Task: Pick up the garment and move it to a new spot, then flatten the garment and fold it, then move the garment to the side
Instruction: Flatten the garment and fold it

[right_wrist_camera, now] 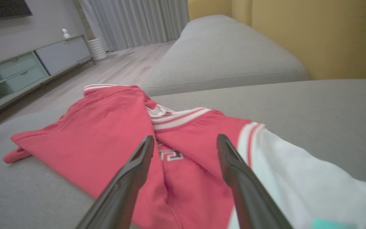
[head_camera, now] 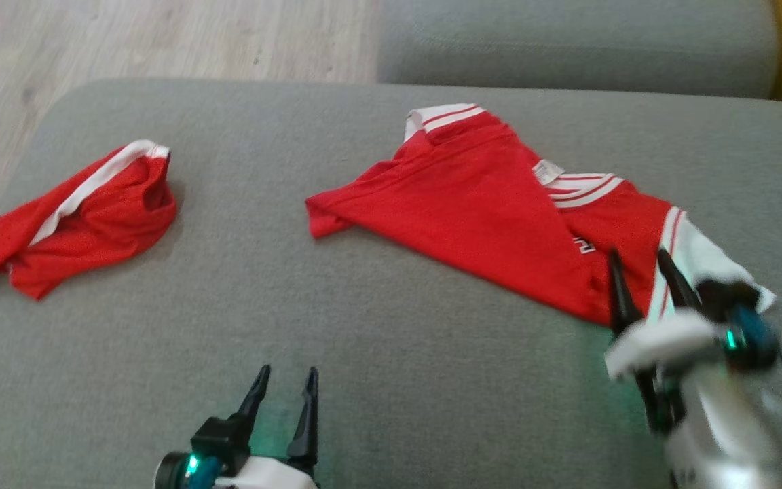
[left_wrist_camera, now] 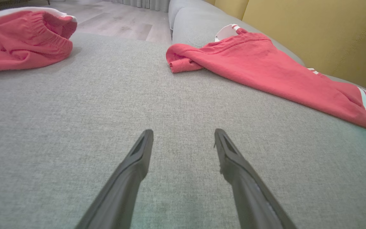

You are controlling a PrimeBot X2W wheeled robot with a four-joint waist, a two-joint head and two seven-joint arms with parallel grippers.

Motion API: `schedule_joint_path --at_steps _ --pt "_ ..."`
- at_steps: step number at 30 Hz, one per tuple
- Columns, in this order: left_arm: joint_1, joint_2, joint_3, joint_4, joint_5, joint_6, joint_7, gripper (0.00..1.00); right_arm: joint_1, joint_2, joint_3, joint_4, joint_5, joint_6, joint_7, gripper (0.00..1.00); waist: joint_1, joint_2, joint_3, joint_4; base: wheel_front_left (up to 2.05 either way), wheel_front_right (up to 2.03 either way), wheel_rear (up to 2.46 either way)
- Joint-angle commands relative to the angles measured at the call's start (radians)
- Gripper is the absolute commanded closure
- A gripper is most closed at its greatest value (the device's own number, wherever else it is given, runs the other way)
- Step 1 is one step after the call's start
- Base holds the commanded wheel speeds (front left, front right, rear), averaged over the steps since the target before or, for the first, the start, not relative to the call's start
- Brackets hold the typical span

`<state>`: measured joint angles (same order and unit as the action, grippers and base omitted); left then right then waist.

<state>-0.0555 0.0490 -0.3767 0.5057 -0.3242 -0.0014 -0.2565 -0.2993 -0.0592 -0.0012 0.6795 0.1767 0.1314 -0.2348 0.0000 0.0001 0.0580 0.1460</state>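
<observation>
- Red cloth with white striped trim: the shirt [head_camera: 472,204] lies partly folded on the grey cushion [head_camera: 364,339], right of centre in the head view, with one flap drawn diagonally over its body.
- Its neck label and striped collar show at the top of the fold. A white sleeve spreads out at the shirt's right end.
- The right gripper [head_camera: 637,252] hovers over that right end, near the sleeve seam. Its two dark fingers stand wide apart with nothing between them; the right wrist view [right_wrist_camera: 185,137] shows the shirt [right_wrist_camera: 106,140] lying loose beneath them.
- The left gripper [head_camera: 289,369] is low over bare cushion, well apart from the shirt, its fingers also spread wide and empty [left_wrist_camera: 183,130].
- Red shorts [head_camera: 92,217] with a white band lie crumpled at the cushion's left edge, well apart from the shirt.
- Beyond are a second grey cushion [head_camera: 567,41], pale wooden floor [head_camera: 160,41] and a yellow sofa backrest.
</observation>
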Motion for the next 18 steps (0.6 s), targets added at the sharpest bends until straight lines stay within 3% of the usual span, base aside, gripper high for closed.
schedule_joint_path --at_steps 1,8,18 --pt "-0.046 0.001 0.016 -0.036 0.002 -0.003 -0.005 0.00 -0.098 -0.031 0.057 -0.002 0.012 -0.001 0.020 0.00 0.0000 -0.0001 0.026 0.021 0.00 0.00 0.00" --pt "-0.095 0.001 -0.036 -0.045 -0.024 0.003 -0.005 0.00 -0.320 -0.098 0.175 0.153 0.110 -0.001 0.114 0.00 0.0000 -0.0001 0.108 0.098 0.00 0.00 0.00" --pt "-0.135 0.001 -0.075 -0.055 -0.050 0.020 -0.005 0.00 -0.471 -0.171 0.339 0.286 0.217 -0.001 0.113 0.00 0.0000 -0.0001 0.173 0.169 0.00 0.00 0.00"
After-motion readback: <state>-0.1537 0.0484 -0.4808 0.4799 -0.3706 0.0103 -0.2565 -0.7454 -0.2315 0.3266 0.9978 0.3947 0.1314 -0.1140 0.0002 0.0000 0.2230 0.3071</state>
